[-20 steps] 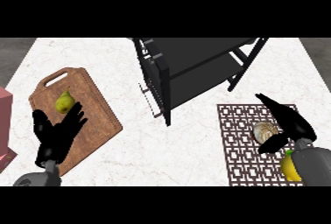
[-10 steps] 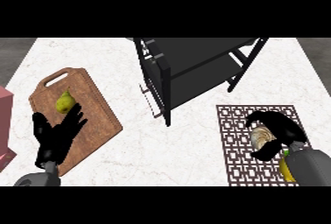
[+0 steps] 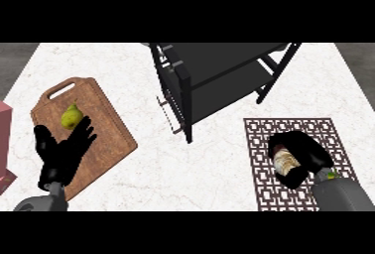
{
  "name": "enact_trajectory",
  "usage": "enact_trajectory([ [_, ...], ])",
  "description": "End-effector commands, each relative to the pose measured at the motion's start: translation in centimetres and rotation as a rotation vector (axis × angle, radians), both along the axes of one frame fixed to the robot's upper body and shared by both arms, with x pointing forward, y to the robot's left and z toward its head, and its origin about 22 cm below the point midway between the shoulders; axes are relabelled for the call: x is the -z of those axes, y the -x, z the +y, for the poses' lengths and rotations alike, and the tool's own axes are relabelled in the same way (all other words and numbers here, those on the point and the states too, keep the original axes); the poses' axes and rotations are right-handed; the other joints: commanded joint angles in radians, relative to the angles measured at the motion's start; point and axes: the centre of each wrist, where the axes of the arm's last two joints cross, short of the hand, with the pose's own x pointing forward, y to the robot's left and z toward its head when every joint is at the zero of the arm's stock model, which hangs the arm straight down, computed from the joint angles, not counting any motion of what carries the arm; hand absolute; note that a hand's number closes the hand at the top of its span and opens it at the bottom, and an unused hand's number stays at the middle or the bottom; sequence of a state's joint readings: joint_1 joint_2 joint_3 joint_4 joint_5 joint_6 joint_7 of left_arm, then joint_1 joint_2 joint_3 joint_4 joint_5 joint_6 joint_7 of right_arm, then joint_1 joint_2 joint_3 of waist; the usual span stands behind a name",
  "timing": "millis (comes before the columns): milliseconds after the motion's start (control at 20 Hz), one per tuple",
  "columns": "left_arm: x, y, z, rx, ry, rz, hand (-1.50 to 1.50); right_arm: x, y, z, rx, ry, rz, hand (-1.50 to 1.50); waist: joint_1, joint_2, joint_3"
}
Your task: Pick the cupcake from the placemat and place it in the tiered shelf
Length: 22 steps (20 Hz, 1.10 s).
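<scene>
Now the right hand [image 3: 302,158] is curled down over the cupcake [image 3: 285,160]. A sec ago its fingers were spread out above it, w/ the cupcake showing in the gap. Half a sec ago they were partly closed. The fingers and thumb wrap round the cupcake, so only a bit of its pale, brownish side peeks out on the hand's left. The cupcake sits under the palm, on the placemat [image 3: 260,135]. Can't tell if it is lifted off or touching the mat.

The placemat is dark brown w/ a white grid pattern. It lies under the right hand and spreads out to the hand's left and past its fingertips. A small yellow-green thing [image 3: 332,174] shows just beside the wrist, mostly hidden by the grey forearm.

The tiered shelf [image 3: 219,74] is black, w/ thin legs and flat dark levels. It stands well past the right hand's fingertips and off to its left, apart from the placemat.

The left hand [image 3: 62,155] has not moved. It is open, fingers straight and spread, resting over the wooden cutting board [image 3: 110,119]. A green-yellow pear [image 3: 71,116] lies on the board just past its fingertips, not held. A pink thing [image 3: 4,144] shows at the edge, left of the left hand.

All of it sits on a white marble counter [image 3: 190,173].
</scene>
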State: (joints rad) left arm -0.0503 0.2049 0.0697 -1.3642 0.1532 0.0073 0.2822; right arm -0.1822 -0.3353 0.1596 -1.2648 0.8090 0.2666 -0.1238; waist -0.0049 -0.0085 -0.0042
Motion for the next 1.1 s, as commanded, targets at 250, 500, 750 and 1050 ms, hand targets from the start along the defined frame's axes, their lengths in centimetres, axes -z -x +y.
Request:
enact_trajectory([
  [250, 0.7, 0.3, -0.4, -0.024, 0.007, 0.045, 0.00, -4.5, 4.1, 16.2, -0.392, -0.181, -0.042, 1.50, -0.004, 0.002, 0.003],
  [500, 1.3, 1.0, 0.6, -0.018, -0.020, 0.044, 0.00, -11.5, 8.2, 16.6, -0.355, -0.320, -0.224, 1.50, -0.021, 0.000, 0.003],
  [750, 0.8, 1.3, 0.3, 0.005, -0.004, 0.040, 0.00, -18.4, 10.4, 14.9, -0.237, -0.371, -0.382, 1.50, -0.004, 0.003, 0.003],
  [1050, 0.9, -0.6, -1.4, -0.006, 0.000, 0.017, 0.00, -24.7, 10.9, 13.1, -0.153, -0.378, -0.444, 1.50, 0.002, 0.008, 0.002],
])
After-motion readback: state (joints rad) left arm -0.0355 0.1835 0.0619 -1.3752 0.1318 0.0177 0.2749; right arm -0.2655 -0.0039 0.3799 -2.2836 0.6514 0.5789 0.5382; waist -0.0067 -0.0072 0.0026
